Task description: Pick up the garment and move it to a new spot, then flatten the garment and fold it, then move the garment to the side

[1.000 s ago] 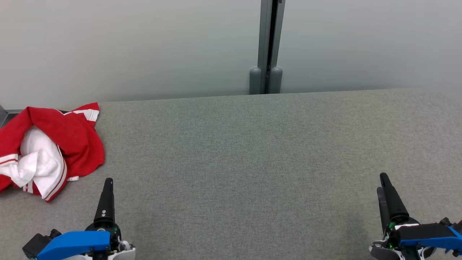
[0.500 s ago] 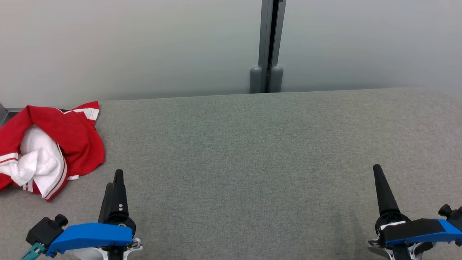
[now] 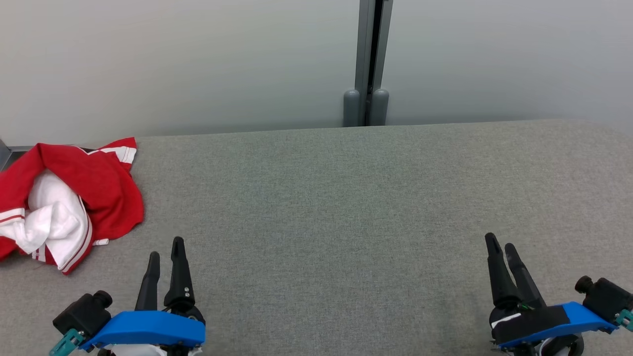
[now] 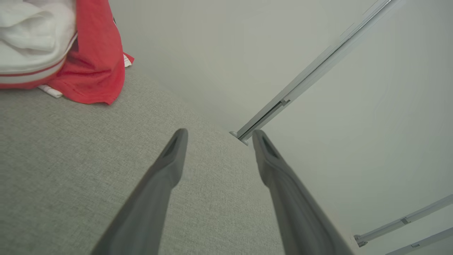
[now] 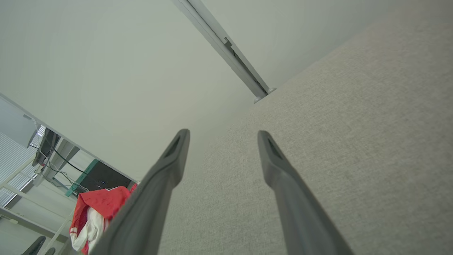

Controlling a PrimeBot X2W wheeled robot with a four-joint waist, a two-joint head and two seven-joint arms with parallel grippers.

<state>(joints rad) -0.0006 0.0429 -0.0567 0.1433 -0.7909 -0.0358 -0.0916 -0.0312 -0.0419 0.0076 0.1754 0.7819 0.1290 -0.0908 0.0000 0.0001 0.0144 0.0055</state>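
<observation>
A crumpled red and white garment (image 3: pixel 69 202) lies bunched at the far left of the grey fabric table (image 3: pixel 346 207), partly over its left edge. My left gripper (image 3: pixel 165 247) hovers at the lower left, open and empty, a short way right of and nearer than the garment. My right gripper (image 3: pixel 502 243) is at the lower right, open and empty, far from the cloth. In the left wrist view the garment (image 4: pixel 81 53) fills the top left, beyond the open gripper (image 4: pixel 217 134). In the right wrist view the garment (image 5: pixel 97 209) sits at the lower left, past the open gripper (image 5: pixel 221 134).
A pale partition wall (image 3: pixel 198 64) with a grey vertical post (image 3: pixel 367 64) runs along the table's back edge. Beyond the left end, the right wrist view shows a desk with cables (image 5: pixel 53 152) and a dark box (image 5: pixel 101 175).
Both grippers have rolled, so each now shows two separate fingers. The left gripper drifted right, the right gripper drifted left. The garment has not moved.
</observation>
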